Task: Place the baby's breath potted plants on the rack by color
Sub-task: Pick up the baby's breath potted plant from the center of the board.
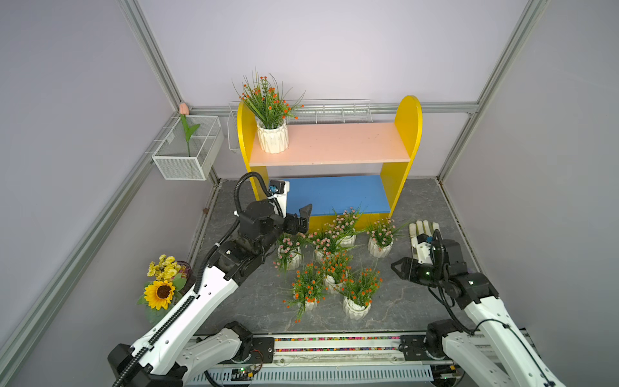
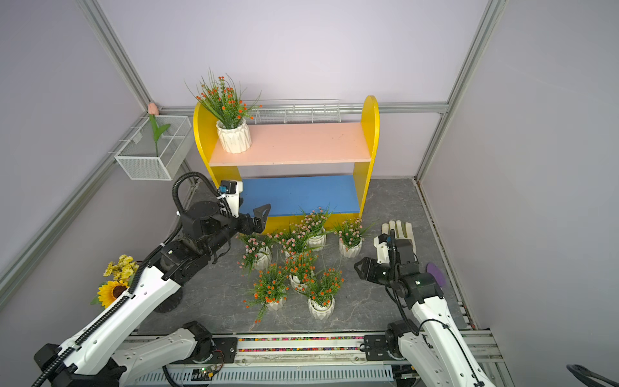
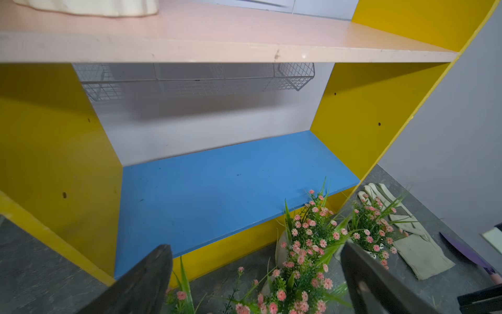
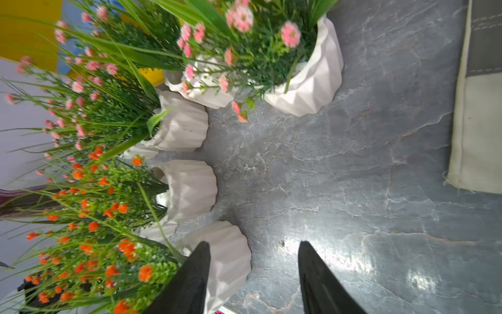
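1. Grey, marble-veined surface [image 1: 418, 301]: a flat, glossy slab that carries all the items below.
2. Rack [image 1: 407, 130]: yellow round-topped side panels, a smooth salmon-pink upper board and a blue lower board. It stands at the rear.
3. Seven potted plants crowd together before the rack. Four pink-flowered plants [image 1: 380, 246] stand nearer it, with three orange-flowered plants [image 1: 356, 306] in front. All have white faceted pots and grassy sprigs.
4. Left gripper [image 1: 304, 217]: black tapered jaws spread wide and empty, before the blue board's left end.
5. Right gripper [image 1: 395, 267]: jaws partly apart, gripping nothing, beside the cluster.
6. Glove [image 1: 422, 234]: pale fabric, lying flat near the right gripper.
7. Single orange-flowered plant [image 1: 273, 135]: upright on the upper board's left end.
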Available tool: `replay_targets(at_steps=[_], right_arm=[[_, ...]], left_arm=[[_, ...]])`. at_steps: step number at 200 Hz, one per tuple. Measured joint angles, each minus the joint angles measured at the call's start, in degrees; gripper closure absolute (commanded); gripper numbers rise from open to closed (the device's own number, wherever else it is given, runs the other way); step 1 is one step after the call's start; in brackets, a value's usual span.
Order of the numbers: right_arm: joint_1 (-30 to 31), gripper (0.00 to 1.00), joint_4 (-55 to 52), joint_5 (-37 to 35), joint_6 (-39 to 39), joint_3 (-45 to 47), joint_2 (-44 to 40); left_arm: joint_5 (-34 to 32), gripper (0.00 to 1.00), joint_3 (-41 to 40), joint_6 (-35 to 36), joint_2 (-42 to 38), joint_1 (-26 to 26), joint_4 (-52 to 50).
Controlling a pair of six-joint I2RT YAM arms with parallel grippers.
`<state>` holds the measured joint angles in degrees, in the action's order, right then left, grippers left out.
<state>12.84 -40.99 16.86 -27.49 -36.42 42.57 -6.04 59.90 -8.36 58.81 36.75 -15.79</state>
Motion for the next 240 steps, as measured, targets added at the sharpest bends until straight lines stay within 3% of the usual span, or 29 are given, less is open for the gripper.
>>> replay_targets(at_steps=[67, 117, 240], right_arm=[[8.81, 0.55, 2.40, -2.34, -0.42, 1.55, 4.81], [14.40, 0.59, 2.73, -5.09, -1.70, 3.89, 4.28], [34.71, 0.68, 3.78, -14.60, -9.70, 5.16, 4.79]], left_arm=[[5.31, 0.00, -10.49, -0.42, -2.40, 0.28, 6.75], [5.42, 0.00, -11.54, 0.04, -3.89, 0.35, 8.57], [3.48, 0.00, -11.54, 0.52, -4.55, 0.39, 8.57]])
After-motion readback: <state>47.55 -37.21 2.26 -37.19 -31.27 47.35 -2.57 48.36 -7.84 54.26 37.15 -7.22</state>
